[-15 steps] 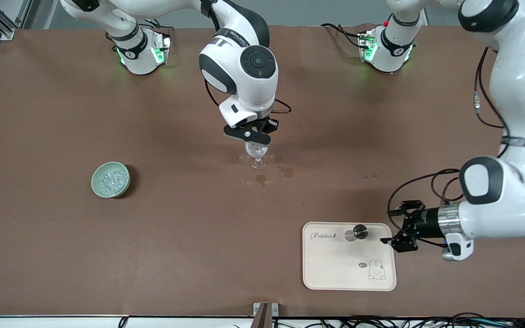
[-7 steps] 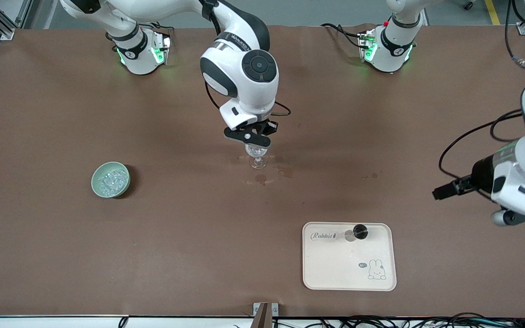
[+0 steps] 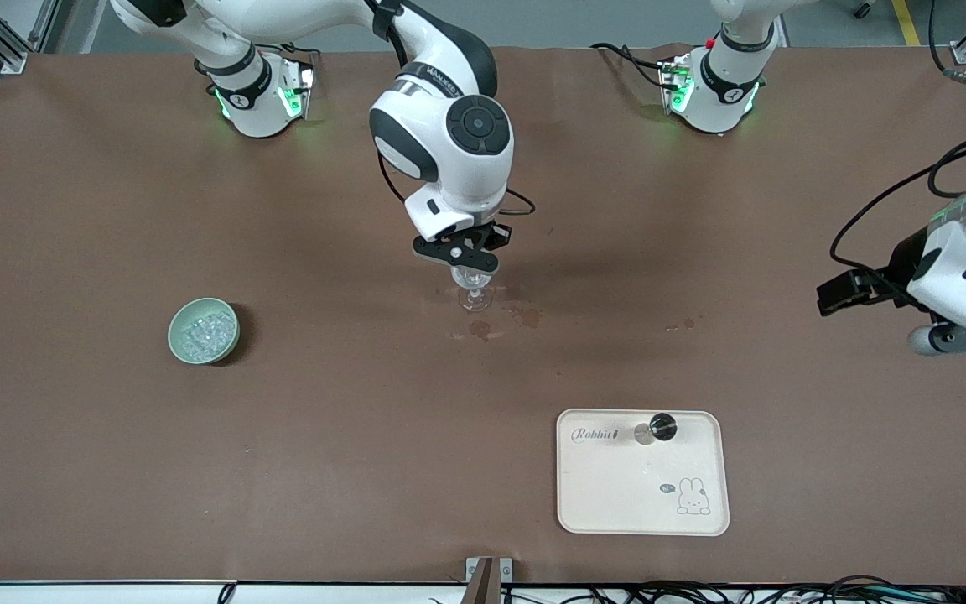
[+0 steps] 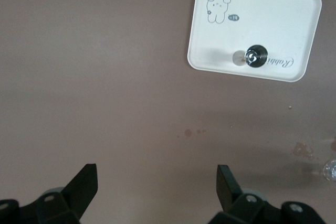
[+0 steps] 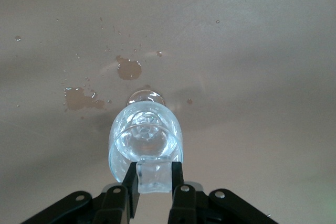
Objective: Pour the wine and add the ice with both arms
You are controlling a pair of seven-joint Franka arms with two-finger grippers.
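Brown cloth (image 3: 282,461): upright wineglass (image 3: 474,285) beneath right gripper's (image 5: 153,182) ice cube (image 5: 153,177)

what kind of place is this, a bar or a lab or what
Most likely a robotics lab staged as a drinks station: two white arms bolted to a table under a brown cloth, a stemmed glass, a green bowl of ice, and loose cables along the table edge.

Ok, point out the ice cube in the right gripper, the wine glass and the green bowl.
ice cube (image 5: 153,176): right wrist view, its front face between the fingers, above the glass's rim.
wine glass (image 5: 145,139): right wrist view, inside of its bowl.
green bowl (image 3: 177,322): front view, on its rim.
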